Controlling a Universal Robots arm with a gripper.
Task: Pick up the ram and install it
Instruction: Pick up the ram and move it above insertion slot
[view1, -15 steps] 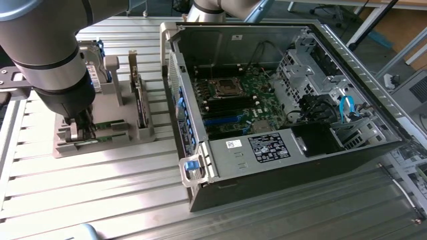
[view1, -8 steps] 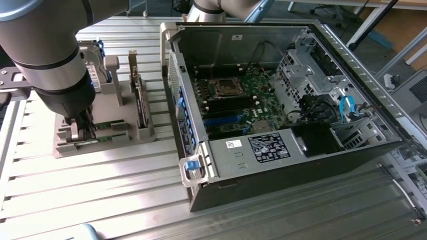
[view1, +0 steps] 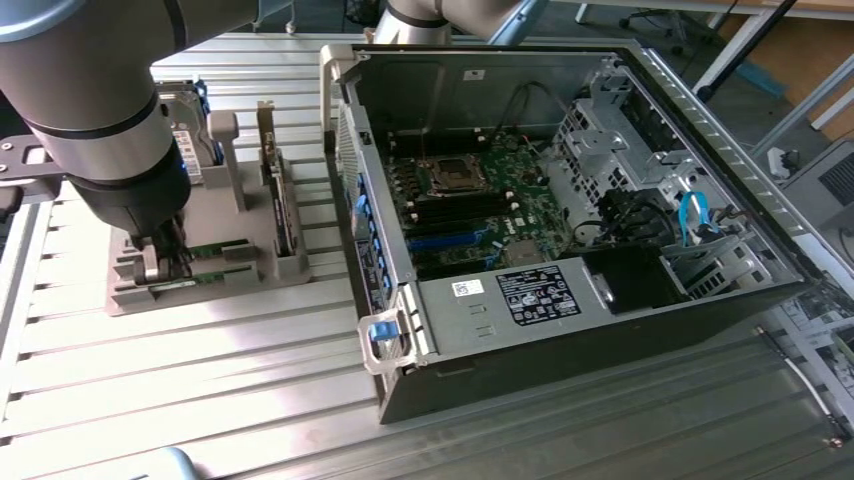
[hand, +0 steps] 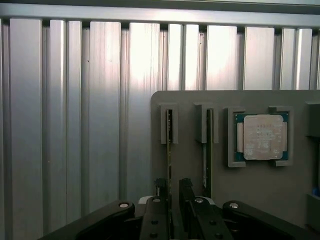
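Two thin green ram sticks stand on edge in slots of a grey holder (hand: 190, 102). In the wrist view my gripper (hand: 173, 189) straddles the middle of the outer ram (hand: 169, 145), one black finger (hand: 160, 189) on each side with a small gap showing, so it is open. The second ram (hand: 206, 150) stands parallel, one slot over. In the exterior view the gripper (view1: 166, 262) is down at the holder (view1: 134, 300), at the middle of the front ram (view1: 203, 283).
A square silver CPU (hand: 261, 136) lies in a pocket of the holder beyond the rams. An expansion card (view1: 280, 215) stands upright on the holder. The open computer case (view1: 441, 350) lies toward the exterior view's right, its motherboard (view1: 467, 200) exposed. Ribbed metal tabletop (view1: 200, 400) all around.
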